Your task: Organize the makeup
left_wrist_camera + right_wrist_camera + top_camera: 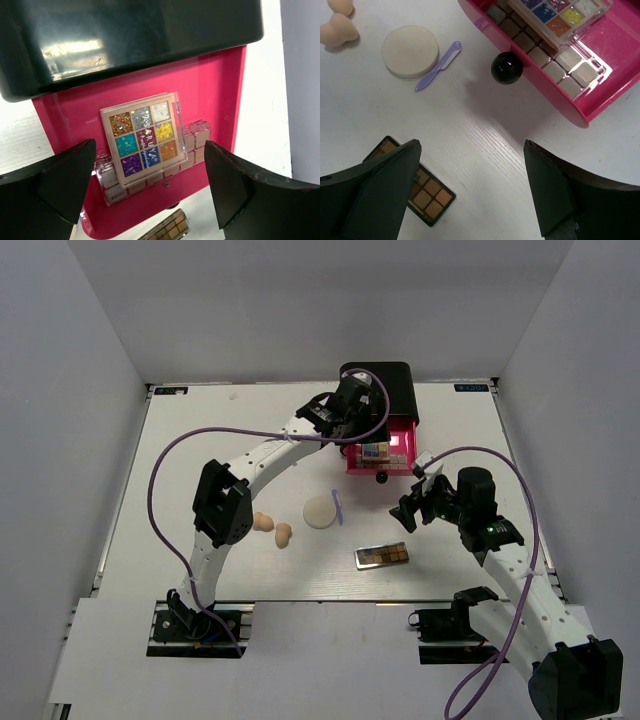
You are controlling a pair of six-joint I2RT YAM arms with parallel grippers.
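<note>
The tiny colourful palette point(145, 137) lies in the open pink drawer point(215, 90) on top of a slim palette of pale squares point(196, 136). My left gripper point(150, 165) hovers open just above them, holding nothing. A second slim palette of brown squares point(382, 556) lies on the table, partly under my right gripper's left finger point(380, 185). That right gripper point(472, 165) stands open over bare table. The round cream puff point(320, 511) and the thin purple stick point(338, 506) lie side by side mid-table. Two peach sponges point(263, 522) point(283, 535) sit to their left.
The black box point(385, 390) stands at the table's back with its pink drawer point(400, 450) pulled out toward me. The drawer's black knob point(507, 67) juts forward. White walls enclose the table on three sides.
</note>
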